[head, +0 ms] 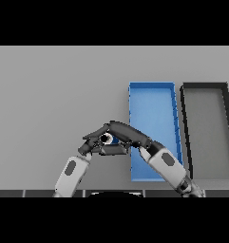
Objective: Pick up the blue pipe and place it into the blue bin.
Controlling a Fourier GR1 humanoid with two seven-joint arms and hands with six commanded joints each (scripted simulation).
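The blue pipe shows only as a short blue piece with a pale round end facing left; the rest is hidden by fingers. My right hand reaches in from the lower right and is curled round the pipe, just left of the blue bin. That bin is a long open tray at centre right with nothing visible inside. My left hand lies directly below and left of the pipe, its fingers stretched rightward under the right hand. Whether it touches the pipe I cannot tell.
A dark grey bin of about the same size stands right beside the blue bin, on its right. The grey table extends to the left and far side.
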